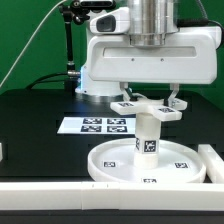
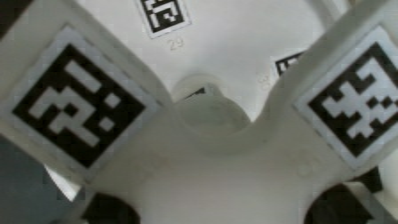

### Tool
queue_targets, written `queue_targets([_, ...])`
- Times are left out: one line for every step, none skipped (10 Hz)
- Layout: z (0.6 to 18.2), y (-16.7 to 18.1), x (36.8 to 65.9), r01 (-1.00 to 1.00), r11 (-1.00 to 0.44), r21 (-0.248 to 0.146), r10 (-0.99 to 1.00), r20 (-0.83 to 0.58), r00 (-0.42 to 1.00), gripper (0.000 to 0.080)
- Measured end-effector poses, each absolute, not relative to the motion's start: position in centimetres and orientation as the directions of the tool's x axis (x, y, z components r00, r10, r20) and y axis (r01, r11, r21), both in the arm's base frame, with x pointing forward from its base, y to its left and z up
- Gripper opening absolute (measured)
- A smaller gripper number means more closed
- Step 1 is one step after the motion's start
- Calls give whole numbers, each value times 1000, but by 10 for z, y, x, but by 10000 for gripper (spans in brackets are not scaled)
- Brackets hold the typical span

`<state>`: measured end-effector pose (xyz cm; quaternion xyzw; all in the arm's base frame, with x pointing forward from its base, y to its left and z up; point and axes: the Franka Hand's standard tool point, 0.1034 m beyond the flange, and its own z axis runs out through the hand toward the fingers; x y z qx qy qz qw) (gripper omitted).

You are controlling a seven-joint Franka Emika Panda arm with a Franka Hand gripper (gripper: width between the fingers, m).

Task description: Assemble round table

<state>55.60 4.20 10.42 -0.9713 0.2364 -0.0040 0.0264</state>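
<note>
The large round disc [image 1: 120, 163] lies flat at the table's front. The short thick cylinder leg [image 1: 148, 138] stands upright at its centre. The cross-shaped base piece [image 1: 140, 106] sits level on top of the leg. My gripper [image 1: 150, 99] is straight above it, with a finger at each side of the cross, shut on it. In the wrist view the cross piece [image 2: 214, 150] fills the picture, its tagged arms spreading outward. The dark fingertips [image 2: 111, 207] press against its sides. The leg is hidden there.
The marker board [image 1: 100, 125] lies flat behind the disc toward the exterior view's left. The white border frame [image 1: 60, 198] runs along the front edge and up the exterior view's right. A black stand [image 1: 68, 45] rises at the back left.
</note>
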Motion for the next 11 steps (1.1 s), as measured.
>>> queue_targets([104,41,556,-513,-857,-55,-513,-7,858,455])
queue_targets([104,41,556,-564,-824,-55,-564,-11,826,455])
queue_targets([104,41,556,-587,-808,-54,-587,-13,809,455])
queue_targets([104,41,556,-648,-759,-55,-648,-18,761,455])
queue_targets([104,41,556,-692,-719,-55,-692,-22,721,455])
queue_targets([104,41,556,-716,-696,-57,-716,-26,698,455])
queue_targets([104,41,556,-816,-574,-73,-816,-38,577,455])
queue_targets([103,40,555,-890,-448,-86,-890,-56,453,455])
queue_targets([102,38,554,-943,-317,-105,-943,-72,325,455])
queue_targets([102,38,555,-967,-226,-119,-968,-84,236,455])
queue_targets([102,38,555,-988,-98,-118,-989,-103,111,455])
